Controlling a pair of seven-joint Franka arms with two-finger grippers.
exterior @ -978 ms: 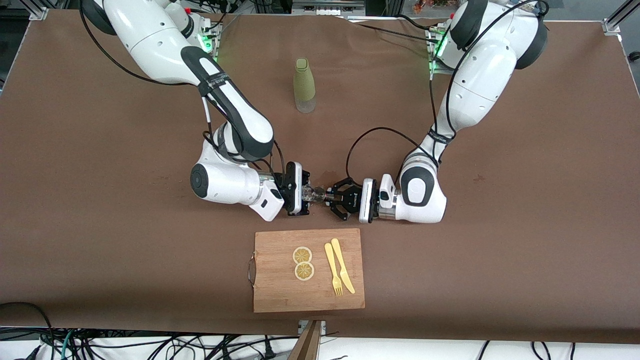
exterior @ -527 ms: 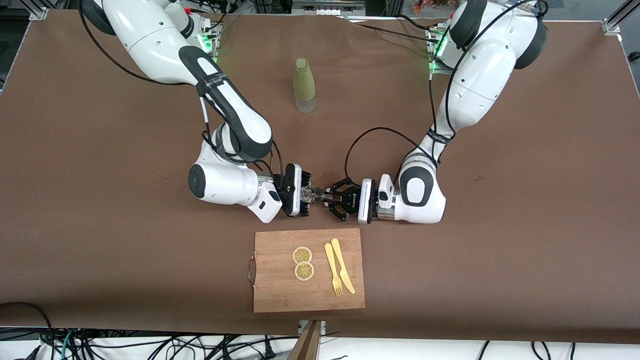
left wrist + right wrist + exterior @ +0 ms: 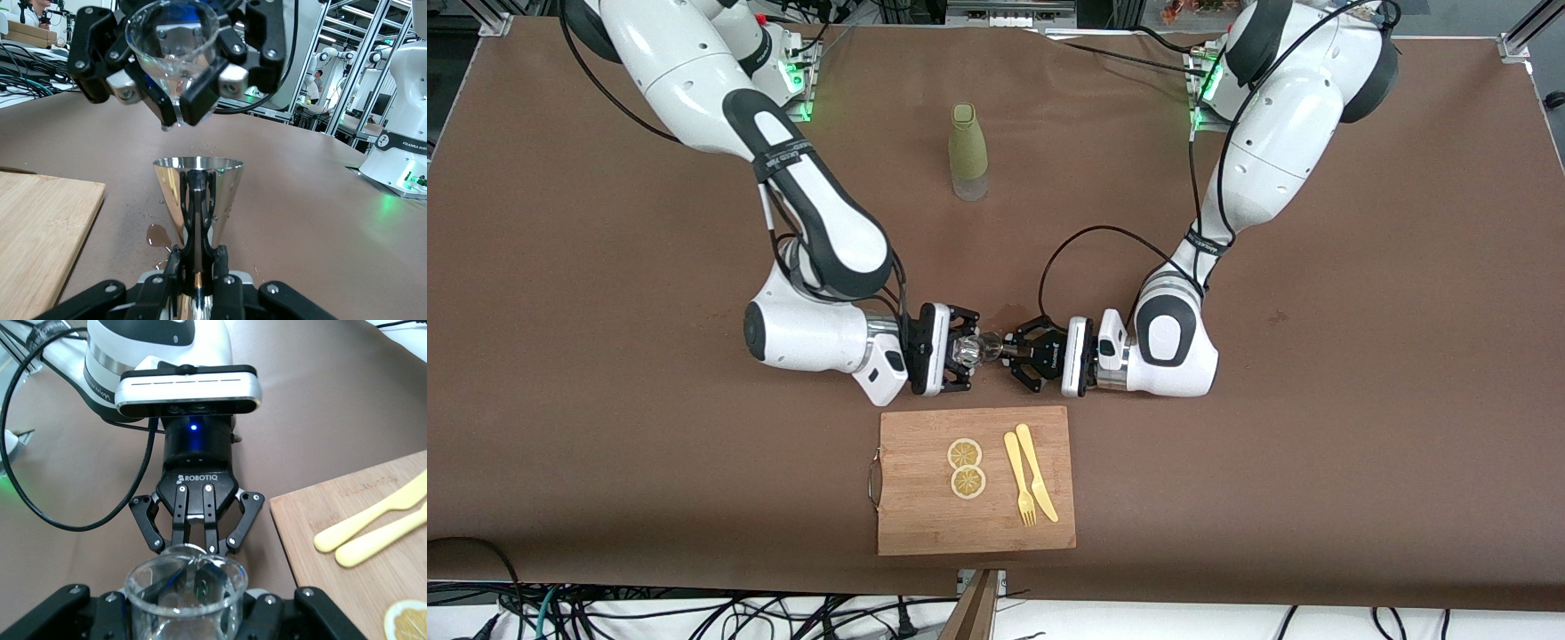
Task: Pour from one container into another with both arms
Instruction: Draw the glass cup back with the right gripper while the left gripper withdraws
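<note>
we have both grippers meeting low over the bare table just beside the cutting board, on the side farther from the front camera. the left gripper is clenched on the narrow waist of the silver jigger, which stands upright with its open cone facing up. the right gripper is clenched on the shot glass, tipped over so its rim hangs above the jigger's mouth. so the pictures show the glass tilted toward the jigger, not the jigger toward the glass. a drop seems to hang at the glass's lip, and a small puddle already sits on the table under the jigger. our worry is more spill: the jigger's mouth is narrow, and the lip looks a little off its centre, so any stream could run down the outside. the thin waist could also twist in the fingers if the two vessels bump.
</note>
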